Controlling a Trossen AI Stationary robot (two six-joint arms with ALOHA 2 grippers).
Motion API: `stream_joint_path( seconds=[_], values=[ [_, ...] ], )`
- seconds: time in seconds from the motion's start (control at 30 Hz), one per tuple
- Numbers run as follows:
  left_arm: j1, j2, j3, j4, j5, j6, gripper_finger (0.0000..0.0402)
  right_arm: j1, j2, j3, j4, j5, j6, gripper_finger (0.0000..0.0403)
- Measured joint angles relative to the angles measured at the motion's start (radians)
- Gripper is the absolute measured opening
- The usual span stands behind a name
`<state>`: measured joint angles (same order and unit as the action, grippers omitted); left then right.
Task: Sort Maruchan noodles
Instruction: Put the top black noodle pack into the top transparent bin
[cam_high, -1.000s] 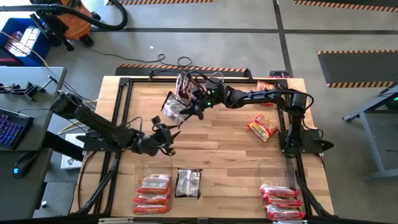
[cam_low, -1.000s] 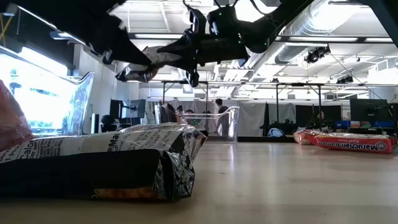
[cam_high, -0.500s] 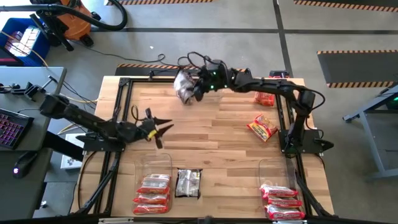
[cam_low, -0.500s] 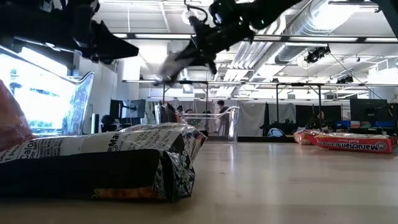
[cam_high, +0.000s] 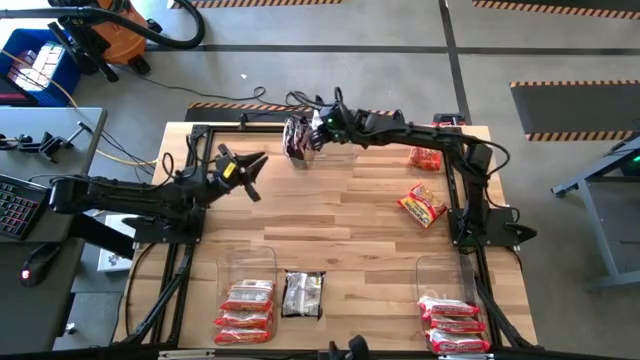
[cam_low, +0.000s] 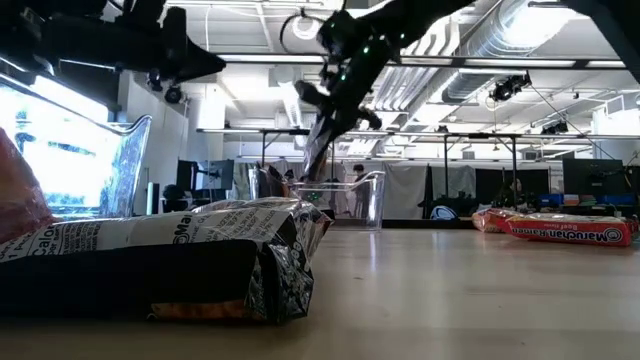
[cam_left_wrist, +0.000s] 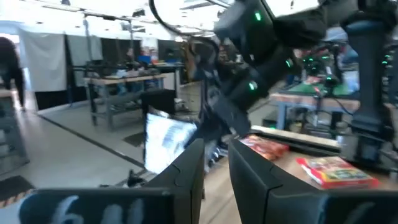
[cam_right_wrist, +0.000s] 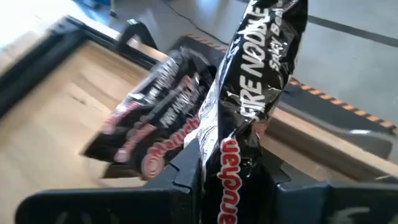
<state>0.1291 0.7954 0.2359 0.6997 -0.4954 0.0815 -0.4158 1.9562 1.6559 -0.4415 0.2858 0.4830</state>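
Right tool (cam_high: 312, 133) is pinched on a black Maruchan fire-noodle packet (cam_high: 299, 140) at surface's far edge, over a clear bin (cam_high: 335, 152). Pkt looks light, crinkly, slippery; grip edge seam. Left tool (cam_high: 243, 166) empty, slightly apart.

Left gripper (cam_left_wrist: 216, 163) slightly parted, seemingly empty.

The black-silver packet (cam_right_wrist: 249, 93) seen in the right wrist view reads "FIRE NOODLE" and "SPICY" in white, with part of the red "Maruchan" logo lower down. In the low view, the red packet (cam_low: 570, 230) lying on the counter (cam_low: 450, 300) shows "Maruchan" upside down, and the near black-silver packet (cam_low: 190, 250) shows "Mar" and "Calo".
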Motion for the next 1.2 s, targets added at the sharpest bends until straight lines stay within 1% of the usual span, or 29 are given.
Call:
stream_joint_path(
  seconds=[0.17, 0.23, 0.47, 0.73, 1.1, 1.2],
  values=[
    [0.029, 0.003, 0.0, -0.058, 0.075, -0.055, 0.0062, 0.004, 0.062, 0.0, 0.009, 0.044, 0.056, 0.0066],
    [0.029, 0.003, 0.0, -0.079, 0.085, -0.067, 0.0062, 0.004, 0.079, 0.0, 0.014, 0.045, 0.068, 0.0066],
    [0.028, 0.003, 0.0, -0.098, 0.087, -0.099, 0.0062, 0.007, 0.1, 0.0, 0.005, 0.056, 0.12, 0.0066],
    [0.028, 0.003, 0.0, -0.105, 0.095, -0.123, 0.0062, 0.04, 0.103, -0.001, -0.049, 0.059, 0.146, 0.0066],
    [0.028, 0.003, 0.0, -0.138, 0.111, -0.134, 0.0062, 0.045, 0.101, -0.002, -0.048, 0.044, 0.167, 0.0066],
    [0.027, 0.003, 0.0, -0.138, 0.111, -0.141, 0.0062, 0.046, 0.116, -0.001, -0.023, 0.044, 0.159, 0.0066]
  ],
)
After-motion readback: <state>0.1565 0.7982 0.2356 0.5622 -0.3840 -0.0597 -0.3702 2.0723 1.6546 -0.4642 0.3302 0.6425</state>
